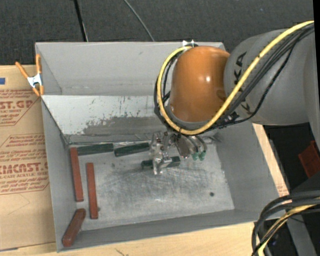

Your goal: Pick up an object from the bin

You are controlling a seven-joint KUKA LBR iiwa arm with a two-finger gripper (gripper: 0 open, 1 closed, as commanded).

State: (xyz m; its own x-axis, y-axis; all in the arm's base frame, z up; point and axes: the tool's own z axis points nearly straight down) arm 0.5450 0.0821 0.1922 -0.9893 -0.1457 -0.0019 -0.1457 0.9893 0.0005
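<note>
My gripper (161,162) reaches down into the middle of the bin from under the arm's orange cover. Its metal fingers stand right at a short dark green stick (149,164) lying flat on the floor, which runs under the fingertips. A second dark green stick (130,149) lies just behind it, nearer the back wall. Whether the fingers grip the short stick I cannot make out.
A long dark green bar (95,149) lies along the back wall to the left. Two reddish-brown sticks (76,173) (91,190) lie side by side by the left wall, and a third (73,227) sits in the front left corner.
</note>
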